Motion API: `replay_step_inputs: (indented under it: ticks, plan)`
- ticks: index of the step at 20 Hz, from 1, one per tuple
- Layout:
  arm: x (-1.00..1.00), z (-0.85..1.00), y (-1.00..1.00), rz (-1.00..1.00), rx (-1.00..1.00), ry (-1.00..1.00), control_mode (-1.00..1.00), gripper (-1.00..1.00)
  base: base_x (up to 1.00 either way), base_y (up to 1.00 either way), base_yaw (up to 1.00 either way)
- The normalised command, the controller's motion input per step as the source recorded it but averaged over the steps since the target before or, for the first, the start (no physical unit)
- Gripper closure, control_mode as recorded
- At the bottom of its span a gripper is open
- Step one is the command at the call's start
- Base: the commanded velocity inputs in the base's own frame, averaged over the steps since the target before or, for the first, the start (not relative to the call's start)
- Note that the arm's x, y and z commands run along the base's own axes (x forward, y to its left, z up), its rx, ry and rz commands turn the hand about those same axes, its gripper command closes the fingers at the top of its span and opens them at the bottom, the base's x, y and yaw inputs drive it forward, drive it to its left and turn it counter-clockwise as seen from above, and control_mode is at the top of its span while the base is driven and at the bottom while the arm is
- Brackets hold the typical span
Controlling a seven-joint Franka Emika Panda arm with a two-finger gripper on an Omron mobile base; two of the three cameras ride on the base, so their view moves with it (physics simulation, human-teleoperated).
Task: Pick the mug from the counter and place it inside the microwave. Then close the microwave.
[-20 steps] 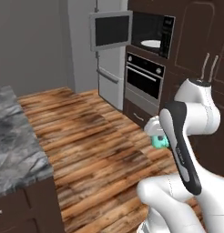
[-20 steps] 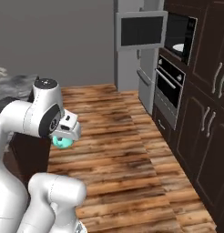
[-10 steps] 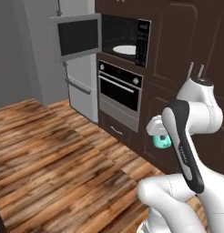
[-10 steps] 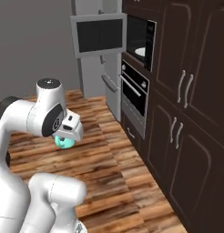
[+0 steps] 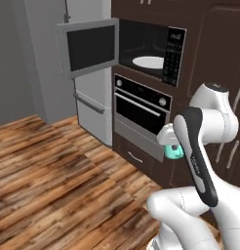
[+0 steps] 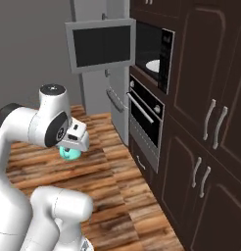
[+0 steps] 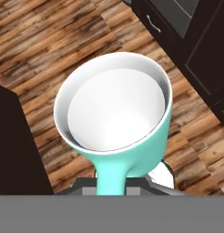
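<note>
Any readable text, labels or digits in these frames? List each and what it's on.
No text can be read.
Microwave display: light marks, too blurred to read.
Microwave button panel: rows of tiny keys, labels too small.
Oven and mug: no markings visible.

- The arm is glossy white, built of rounded, tube-like segments; a long dark grey band runs down one link
- Joint caps are dark grey discs; one has a paler ring
- The hand is a boxy white block
- The lower body is smooth, bulbous white
</note>
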Motion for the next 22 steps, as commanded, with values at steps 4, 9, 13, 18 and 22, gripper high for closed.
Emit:
replay_step_inputs:
  ticks: [4,9,13,18,22]
  plan:
    - [0.00,0.00,0.00,0.00,0.00,0.00,1.00,1.00,1.00,0.00,-0.11]
    - [0.00,0.00,0.00,0.00,0.00,0.00,1.00,1.00,1.00,0.00,-0.20]
    - [0.00,0.00,0.00,0.00,0.00,0.00,1.00,1.00,0.68,0.00,-0.34]
    - [0.00,0.00,0.00,0.00,0.00,0.00,1.00,1.00,0.46,0.10,-0.54]
    - [0.00,0.00,0.00,0.00,0.00,0.00,1.00,1.00,0.48,0.43,-0.57]
